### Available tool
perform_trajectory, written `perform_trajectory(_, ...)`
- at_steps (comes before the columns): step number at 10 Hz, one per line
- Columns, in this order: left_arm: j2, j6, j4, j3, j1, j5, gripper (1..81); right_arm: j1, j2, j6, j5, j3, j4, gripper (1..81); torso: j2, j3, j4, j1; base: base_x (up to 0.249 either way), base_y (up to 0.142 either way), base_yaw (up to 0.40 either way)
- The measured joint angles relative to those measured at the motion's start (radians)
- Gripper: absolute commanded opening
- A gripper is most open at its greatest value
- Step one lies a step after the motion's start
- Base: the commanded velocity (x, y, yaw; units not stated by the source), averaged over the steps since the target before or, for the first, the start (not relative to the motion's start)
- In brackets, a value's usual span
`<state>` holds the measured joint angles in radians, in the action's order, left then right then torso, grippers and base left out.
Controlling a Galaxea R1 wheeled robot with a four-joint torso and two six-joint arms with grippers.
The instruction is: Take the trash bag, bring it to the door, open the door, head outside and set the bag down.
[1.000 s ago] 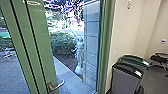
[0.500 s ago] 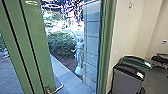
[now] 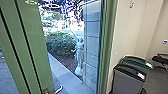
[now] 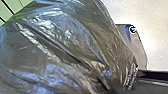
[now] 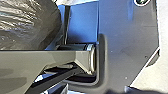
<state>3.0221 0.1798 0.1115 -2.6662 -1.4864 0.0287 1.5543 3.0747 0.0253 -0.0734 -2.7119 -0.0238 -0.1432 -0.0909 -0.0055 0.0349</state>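
The green door (image 3: 32,45) stands open on the left of the head view, its metal handle (image 3: 59,89) low by the leaf's edge. A shiny dark trash bag (image 4: 57,42) looms large in the left wrist view, its film gathered in folds at my left gripper (image 4: 132,76), which is shut on it. Part of the same dark bag (image 5: 27,25) shows in the right wrist view, beside the robot's own plate and jointed bar.
The green door frame (image 3: 106,47) stands right of the opening. Past it are a paved path (image 3: 66,76), a bush (image 3: 60,43) and a pale statue (image 3: 79,56). Indoors on the right are a grey bin (image 3: 128,78), a green-topped bin (image 3: 137,61) and a dark chair (image 3: 160,58).
The door leaf has shifted left in the head view, with its handle lower, and the opening beside it looks wider. The bins sit slightly farther right as the camera has moved a little.
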Motion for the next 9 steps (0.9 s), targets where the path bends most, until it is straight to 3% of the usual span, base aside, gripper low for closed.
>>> perform_trajectory(9,0.0,0.0,0.0,0.0,-0.01,0.006,1.0,0.0,0.0,0.0,0.0,0.0,0.0,81.1,0.0,0.0,0.0,0.0,0.0,0.0,0.0)
